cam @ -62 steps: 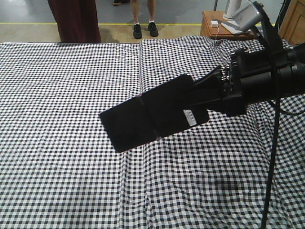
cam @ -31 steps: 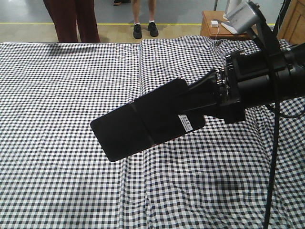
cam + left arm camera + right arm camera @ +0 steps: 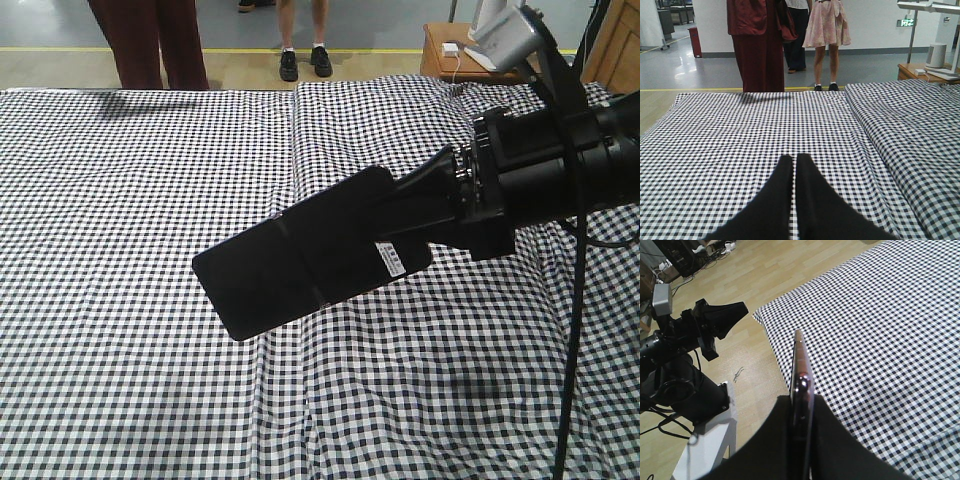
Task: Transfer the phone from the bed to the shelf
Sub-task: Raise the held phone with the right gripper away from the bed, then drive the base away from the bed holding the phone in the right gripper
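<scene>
1. One thin, glossy black phone hangs in the air above the bed, clear of the cloth. In the front view it slants down to the left.
2. The right gripper is closed on the end that carries a small white sticker. The right wrist view shows the phone edge-on, its pinkish rim squeezed from both flat sides.
3. The phone looks light and stiff. The crease across its middle hints at a hinge, though, so the overhanging half may flex or swing.
4. The faces are probably slick and breakable. A pinch at one end leaves a long lever, so a hold nearer the middle would likely be steadier, and slow travel seems wise.
5. The left gripper has its fingers pressed together with nothing between them, low over the bed.
6. The bed is a wide spread of black-and-white checked cloth with a fold running lengthwise. It looks soft enough to forgive a drop.
7. Beyond the far edge stand a reddish side table and three people. Pale wooden floor lies alongside the bed.
8. The shelf shows in none of the views.
</scene>
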Motion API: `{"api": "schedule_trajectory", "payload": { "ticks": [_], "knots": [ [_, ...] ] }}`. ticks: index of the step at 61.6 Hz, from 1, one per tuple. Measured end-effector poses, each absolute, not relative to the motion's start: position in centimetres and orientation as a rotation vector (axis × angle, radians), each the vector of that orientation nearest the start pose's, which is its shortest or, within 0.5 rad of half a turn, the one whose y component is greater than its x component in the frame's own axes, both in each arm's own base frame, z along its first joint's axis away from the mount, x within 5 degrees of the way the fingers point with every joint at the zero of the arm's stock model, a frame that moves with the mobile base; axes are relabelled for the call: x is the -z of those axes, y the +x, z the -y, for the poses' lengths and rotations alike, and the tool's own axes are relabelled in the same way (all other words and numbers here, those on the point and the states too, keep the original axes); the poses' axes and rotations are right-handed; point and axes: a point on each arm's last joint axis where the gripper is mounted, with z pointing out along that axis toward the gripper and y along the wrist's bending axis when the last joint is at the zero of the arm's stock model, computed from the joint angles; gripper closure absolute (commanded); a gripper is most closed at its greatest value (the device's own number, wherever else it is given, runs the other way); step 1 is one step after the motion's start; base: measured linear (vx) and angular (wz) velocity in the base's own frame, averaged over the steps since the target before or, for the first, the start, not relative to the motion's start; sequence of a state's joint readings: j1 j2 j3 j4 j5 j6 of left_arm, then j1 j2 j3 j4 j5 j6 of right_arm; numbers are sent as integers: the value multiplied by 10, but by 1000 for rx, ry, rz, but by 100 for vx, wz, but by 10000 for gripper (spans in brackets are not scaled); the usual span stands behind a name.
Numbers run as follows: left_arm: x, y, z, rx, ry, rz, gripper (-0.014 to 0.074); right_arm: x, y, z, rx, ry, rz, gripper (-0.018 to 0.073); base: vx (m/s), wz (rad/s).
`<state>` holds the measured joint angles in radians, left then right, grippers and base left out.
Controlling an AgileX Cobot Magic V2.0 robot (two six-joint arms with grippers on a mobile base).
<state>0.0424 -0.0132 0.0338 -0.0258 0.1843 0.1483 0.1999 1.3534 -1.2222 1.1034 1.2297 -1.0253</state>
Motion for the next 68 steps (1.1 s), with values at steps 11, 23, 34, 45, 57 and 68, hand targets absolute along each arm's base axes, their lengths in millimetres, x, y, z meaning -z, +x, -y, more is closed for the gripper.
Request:
{"api": "schedule_trajectory", "payload": {
  "ticks": [11,23,34,45,57,68],
  "knots": [
    [-186,56,-2,-120,72,-1688,595,-378,237,-126,-1105,-1056,-1962,561,0,0],
    [-186,56,-2,-120,72,-1688,595,-378,237,-126,-1105,-1056,-1962,561,0,0],
    [-186,56,-2,-120,72,-1688,595,-378,237,-126,-1105,-1056,-1962,561,-1,1],
    [-186,56,-2,-120,72,-1688,595,-378,237,-126,-1104,-1055,-1962,561,-6,5],
    [-186,56,-2,-120,72,-1688,595,-378,237,-126,-1104,-1054,-1961,561,-13,11],
    [-186,56,-2,-120,72,-1688,595,-378,237,-126,-1104,-1055,-1962,561,-16,8]
  ]
}}
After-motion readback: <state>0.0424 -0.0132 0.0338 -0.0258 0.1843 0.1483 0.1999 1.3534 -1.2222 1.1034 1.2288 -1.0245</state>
